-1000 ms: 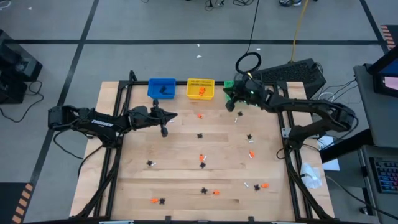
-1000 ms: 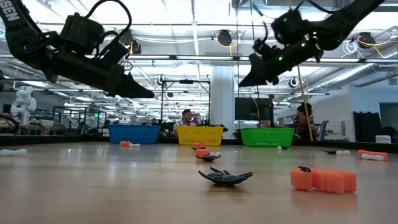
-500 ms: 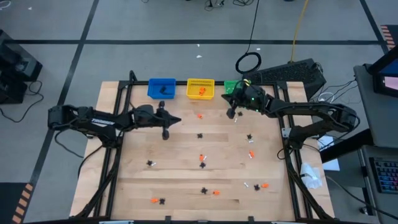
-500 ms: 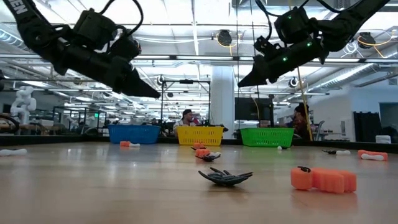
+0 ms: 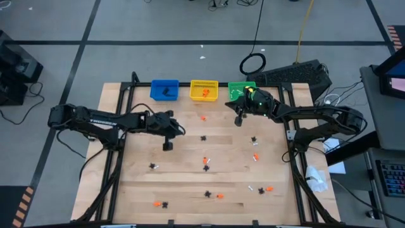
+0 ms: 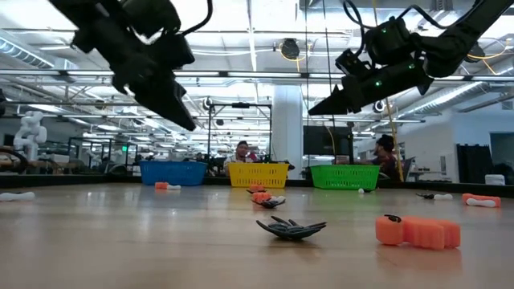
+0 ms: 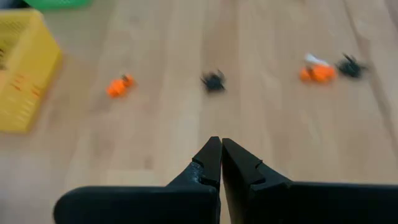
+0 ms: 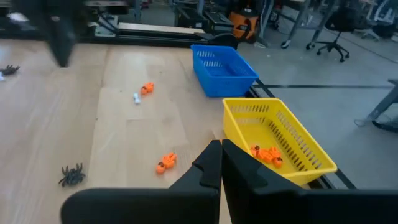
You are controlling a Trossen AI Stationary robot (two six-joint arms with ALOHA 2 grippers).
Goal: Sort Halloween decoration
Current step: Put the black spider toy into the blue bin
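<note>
Halloween decorations lie scattered on the wooden table: an orange one (image 5: 202, 117), a black spider (image 5: 204, 137), and several more toward the near edge (image 5: 218, 196). Close to the low camera lie a black spider (image 6: 291, 228) and an orange piece (image 6: 418, 231). My left gripper (image 5: 182, 132) hangs shut above the table's left centre and slants downward; nothing shows between its fingers (image 7: 221, 155). My right gripper (image 5: 238, 121) hangs shut in the air just in front of the green bin (image 5: 241, 88), also with nothing in it (image 8: 221, 155).
Along the far edge stand a blue bin (image 5: 164, 89) holding a black piece, a yellow bin (image 5: 204, 90) holding orange pieces (image 8: 266, 154), and the green bin. Black frame rails run along the table's sides. People sit in the room beyond the table (image 6: 241, 150).
My left gripper has tipped from a shallow slant to a steep downward one, swinging a little toward the near edge. My right gripper has moved from in front of the green bin toward the near edge, sunk slightly, and uncovered the bin. Both stayed shut. No decoration moved.
</note>
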